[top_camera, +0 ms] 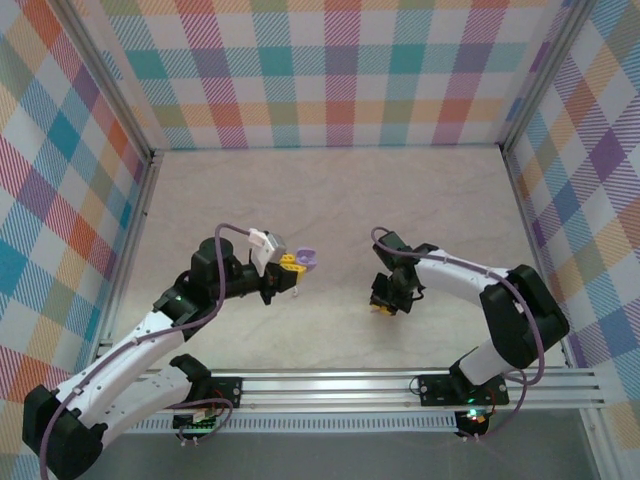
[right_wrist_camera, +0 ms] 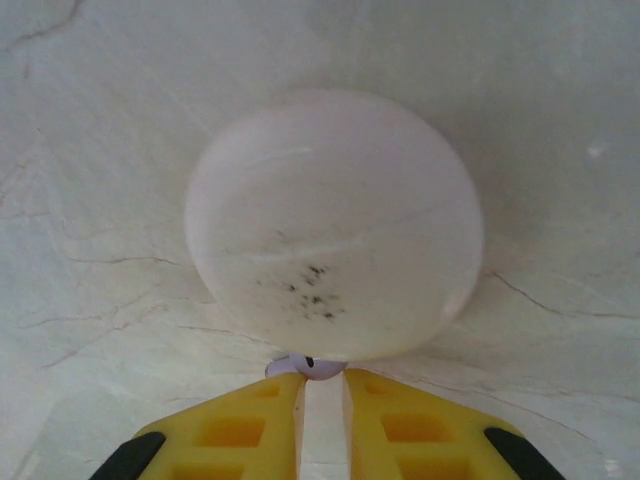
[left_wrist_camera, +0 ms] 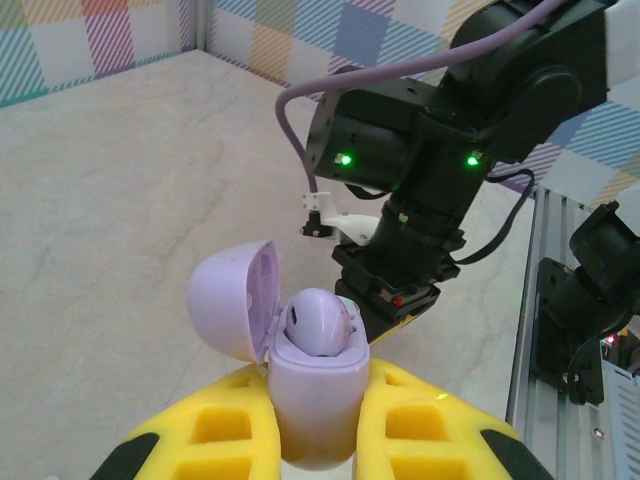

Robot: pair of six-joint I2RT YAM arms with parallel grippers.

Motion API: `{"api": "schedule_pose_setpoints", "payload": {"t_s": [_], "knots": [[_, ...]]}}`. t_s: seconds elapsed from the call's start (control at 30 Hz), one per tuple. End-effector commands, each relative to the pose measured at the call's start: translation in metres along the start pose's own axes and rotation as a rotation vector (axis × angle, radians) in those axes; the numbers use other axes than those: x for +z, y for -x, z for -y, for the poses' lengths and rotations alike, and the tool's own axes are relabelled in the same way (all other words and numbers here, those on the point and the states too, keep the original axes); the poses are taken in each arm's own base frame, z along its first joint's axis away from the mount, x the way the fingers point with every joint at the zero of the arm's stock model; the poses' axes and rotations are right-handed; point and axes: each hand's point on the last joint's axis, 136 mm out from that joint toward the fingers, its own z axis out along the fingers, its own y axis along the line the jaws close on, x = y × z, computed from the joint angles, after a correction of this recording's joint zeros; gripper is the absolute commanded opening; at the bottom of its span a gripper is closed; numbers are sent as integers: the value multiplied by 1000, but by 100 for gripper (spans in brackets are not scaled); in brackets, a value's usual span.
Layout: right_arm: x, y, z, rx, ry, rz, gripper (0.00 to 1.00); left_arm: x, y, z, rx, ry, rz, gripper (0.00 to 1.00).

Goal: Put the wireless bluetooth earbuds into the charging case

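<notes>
From above, my left tool is held off the bench with the charging case at its tip, a small purple shape with no detail to read. My right tool points straight down at the bench, well apart from the left one. At this height I can't make out how its fingers stand.

My left wrist camera gives the detail. The yellow fingers are clamped on the lower body of the case from both sides. The lid is swung open to the left. A pale purple earbud sits in the case, its rounded top above the rim. Beyond it my right arm reaches down toward the bench.

My right wrist camera looks straight down at the marbled bench. A white round disc lies flat just ahead of the fingertips. The fingers are drawn close with a narrow slot between them, and a tiny pale piece sits right at their tips, not pinched between them, against the near edge of the disc.
</notes>
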Motion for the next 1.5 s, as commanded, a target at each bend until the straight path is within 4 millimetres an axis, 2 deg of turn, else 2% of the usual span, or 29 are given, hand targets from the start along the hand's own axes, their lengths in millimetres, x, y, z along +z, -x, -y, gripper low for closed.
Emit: {"api": "schedule_pose_setpoints", "payload": {"t_s": [0.0, 0.43, 0.7, 0.93, 1.3, 1.47], "knots": [[10, 9, 7, 26, -52, 21, 22, -5, -4, 8, 37, -24, 1, 0], [13, 21, 9, -35, -126, 40, 28, -4, -6, 10, 46, -38, 8, 0], [8, 33, 3, -85, -139, 86, 34, -5, -5, 11, 51, -43, 7, 0], [17, 32, 3, -96, -135, 68, 30, -6, -6, 12, 56, -42, 3, 0], [22, 48, -10, -225, -165, 72, 20, -6, -7, 12, 52, -47, -2, 0], [8, 50, -17, -247, -146, 97, 18, -6, -9, 12, 54, -41, -5, 0]]}}
